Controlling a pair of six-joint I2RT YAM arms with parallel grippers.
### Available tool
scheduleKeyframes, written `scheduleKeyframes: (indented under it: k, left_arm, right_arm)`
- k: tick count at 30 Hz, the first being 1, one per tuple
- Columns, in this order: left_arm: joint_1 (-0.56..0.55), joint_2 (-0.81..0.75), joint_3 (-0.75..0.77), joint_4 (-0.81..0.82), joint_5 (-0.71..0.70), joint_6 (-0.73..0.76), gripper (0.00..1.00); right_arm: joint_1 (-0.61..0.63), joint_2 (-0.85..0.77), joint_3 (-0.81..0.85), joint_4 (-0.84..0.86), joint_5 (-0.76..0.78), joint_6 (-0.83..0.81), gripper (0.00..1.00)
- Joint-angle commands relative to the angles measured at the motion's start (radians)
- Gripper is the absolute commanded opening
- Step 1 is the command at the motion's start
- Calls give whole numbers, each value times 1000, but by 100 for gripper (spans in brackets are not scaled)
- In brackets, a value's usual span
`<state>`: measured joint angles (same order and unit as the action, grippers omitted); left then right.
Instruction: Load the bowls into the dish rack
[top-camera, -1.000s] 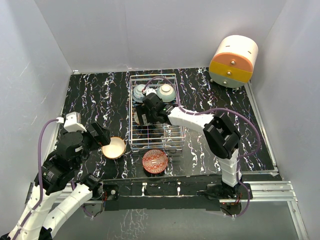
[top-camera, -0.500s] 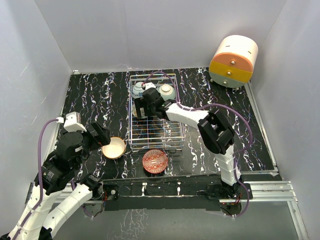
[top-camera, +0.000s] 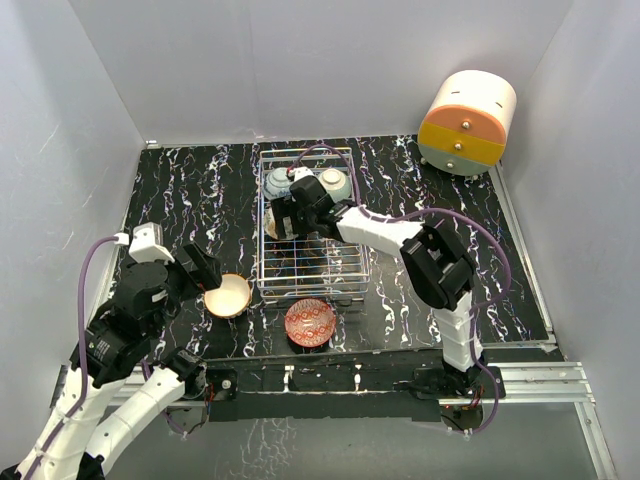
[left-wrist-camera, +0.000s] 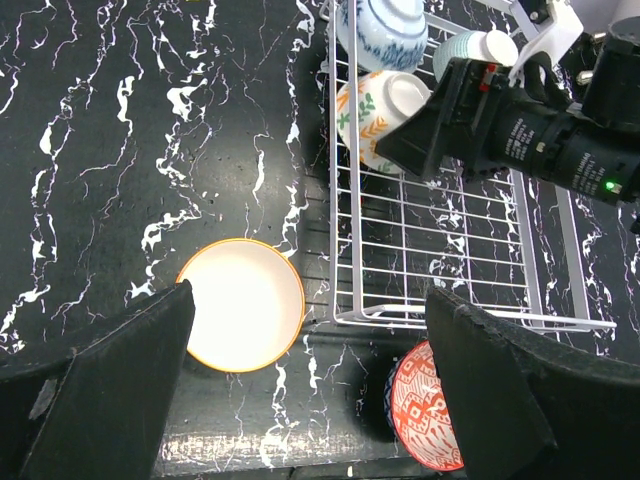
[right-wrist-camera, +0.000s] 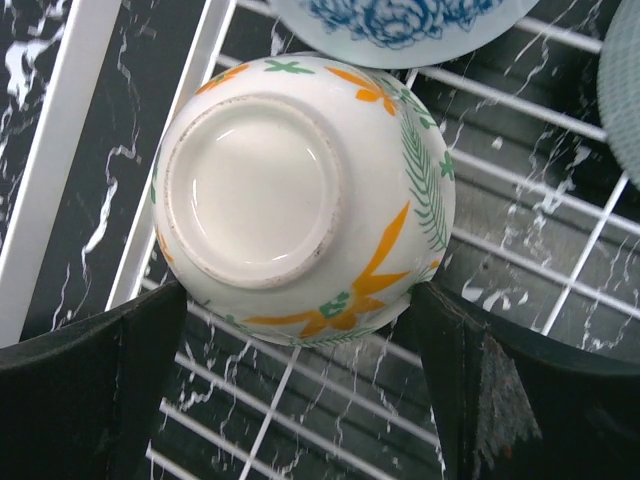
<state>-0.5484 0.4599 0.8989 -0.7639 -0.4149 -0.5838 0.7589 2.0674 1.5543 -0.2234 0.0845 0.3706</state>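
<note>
The wire dish rack (top-camera: 345, 262) stands mid-table. At its far end lie a blue-patterned bowl (top-camera: 278, 183) and a pale mint bowl (top-camera: 334, 183). A leafy bowl (right-wrist-camera: 300, 195) rests bottom-up on the wires by the rack's left side (right-wrist-camera: 60, 140). My right gripper (right-wrist-camera: 300, 400) is open over its front right side, a finger near each side of the rim. A cream-tan bowl (left-wrist-camera: 242, 318) and a red patterned bowl (left-wrist-camera: 425, 405) sit on the table near the rack's front corner (left-wrist-camera: 340, 318). Above them my left gripper (left-wrist-camera: 310, 400) hangs open and holds nothing.
A cream-and-orange drawer unit (top-camera: 467, 122) stands at the back right corner. White walls close in the black marbled table (top-camera: 190, 190) on three sides. The right arm (left-wrist-camera: 530, 130) reaches across the rack's far half.
My right gripper has shifted slightly back and left over the rack, near the leafy bowl. The left arm and the two bowls on the table have not moved.
</note>
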Motion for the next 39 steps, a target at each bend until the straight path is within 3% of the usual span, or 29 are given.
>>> scheduleKeyframes:
  k: [1,12,17,22,29,35,39]
  left_arm:
    - [-2,17,-13,12,-3,10,97]
    - [-2,25,2,25,24,15,97]
    - [-2,25,14,112,208,119,97]
    - [-2,37,1,204,372,151,97]
    - [-2,86,-31,302,465,148,97]
    - [-2,173,-58,434,575,103,97]
    - [-8,193,-43,461,569,95,95]
  right_arm:
    - [3,-118,-44,53,-61,-15,99]
    - [0,-221,-14,-1,-63,-19,99]
    - [-30,-351,-29,-45,7,15,99]
    - [-127,-561,-147,-106,10,45,99]
    - [-302,-829,-347,-240,-15,31,99]
    - [-443,-942,-452,-290,-104,24,99]
    - [-481,-962,-459,-295,-144,24,99]
